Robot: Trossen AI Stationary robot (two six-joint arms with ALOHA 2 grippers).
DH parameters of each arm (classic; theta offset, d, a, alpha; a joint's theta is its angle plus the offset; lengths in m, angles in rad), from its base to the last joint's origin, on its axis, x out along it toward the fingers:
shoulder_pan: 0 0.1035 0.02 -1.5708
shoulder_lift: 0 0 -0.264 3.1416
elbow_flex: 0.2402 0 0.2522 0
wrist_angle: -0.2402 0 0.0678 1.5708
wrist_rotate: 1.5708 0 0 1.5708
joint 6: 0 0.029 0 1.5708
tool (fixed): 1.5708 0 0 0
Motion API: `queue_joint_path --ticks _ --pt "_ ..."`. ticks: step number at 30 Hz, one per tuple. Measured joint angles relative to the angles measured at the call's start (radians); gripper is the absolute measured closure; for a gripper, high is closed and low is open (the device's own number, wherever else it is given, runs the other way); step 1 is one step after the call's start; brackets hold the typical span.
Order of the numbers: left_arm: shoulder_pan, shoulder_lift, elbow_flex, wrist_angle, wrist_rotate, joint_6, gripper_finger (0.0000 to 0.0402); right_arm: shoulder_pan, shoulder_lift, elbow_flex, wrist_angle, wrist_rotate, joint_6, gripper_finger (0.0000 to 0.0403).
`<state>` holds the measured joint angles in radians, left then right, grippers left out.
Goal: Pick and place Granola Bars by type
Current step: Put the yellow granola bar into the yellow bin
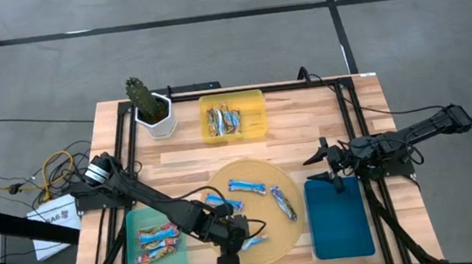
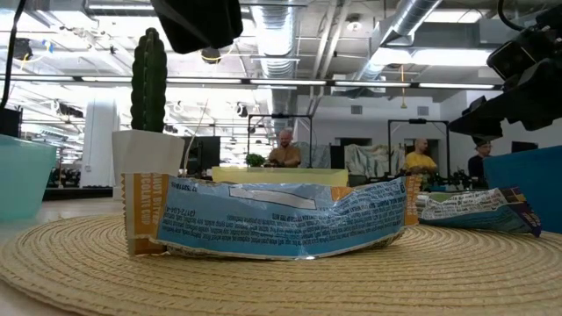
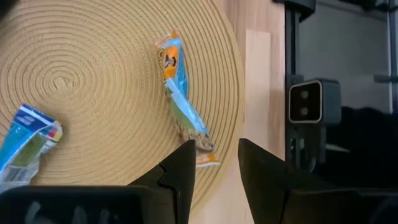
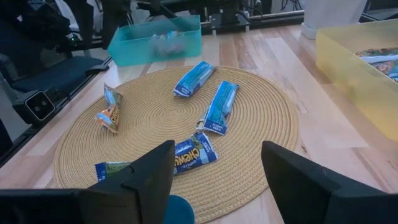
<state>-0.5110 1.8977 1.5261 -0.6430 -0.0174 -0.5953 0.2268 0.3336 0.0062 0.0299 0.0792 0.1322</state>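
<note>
Four granola bars [image 4: 217,106] lie on the woven mat [image 4: 261,143], both the left gripper [image 3: 214,163] and right gripper [image 4: 217,180] released, grasping nothing.

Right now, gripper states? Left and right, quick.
Left gripper: open, empty, fingers over the bar at the mat's edge.
Right gripper: open, empty, above the blue tray.

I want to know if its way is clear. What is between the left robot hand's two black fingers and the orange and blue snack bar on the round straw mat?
Nothing: in the left wrist view, only bare woven straw mat separates the open left gripper from the orange-and-blue wrapped bar, whose near end sits just ahead of the fingertips.
</note>
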Motion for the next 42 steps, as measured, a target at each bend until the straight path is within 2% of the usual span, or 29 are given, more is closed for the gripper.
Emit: queue_joint_path --ticks 5,9,11,16,20,25,32,37,42 --pt "0.005 0.004 0.000 0.006 -0.021 -0.055 0.0288 0.000 0.000 0.000 0.000 0.000 0.000 0.0168" --pt "0.015 0.047 -0.002 0.036 0.017 -0.128 0.0288 0.000 0.000 0.000 0.000 0.000 0.000 0.0168" --pt "0.018 0.080 0.004 0.078 0.038 -0.130 0.0288 0.000 -0.002 0.000 -0.003 0.000 0.000 0.0168" --pt "0.020 0.165 0.069 0.061 0.048 -0.104 0.0282 0.000 0.000 0.000 0.005 0.000 0.000 0.0168" --pt "0.024 0.202 0.120 0.032 0.045 -0.053 0.0260 0.000 0.000 0.000 0.003 0.000 0.000 0.0168" --pt "0.031 0.200 0.124 0.005 -0.010 -0.027 0.0214 0.000 0.000 0.000 0.003 0.000 0.000 0.0168" --pt "0.043 0.240 0.123 0.026 0.025 -0.033 0.0159 0.000 0.000 0.000 0.005 0.000 0.000 0.0168" --pt "0.040 0.279 0.127 0.045 0.036 -0.015 0.0150 0.000 0.001 0.000 0.001 0.000 0.000 0.0168" --pt "0.043 0.301 0.128 0.029 -0.014 0.011 0.0157 0.000 0.000 0.000 0.000 0.000 0.000 0.0168"
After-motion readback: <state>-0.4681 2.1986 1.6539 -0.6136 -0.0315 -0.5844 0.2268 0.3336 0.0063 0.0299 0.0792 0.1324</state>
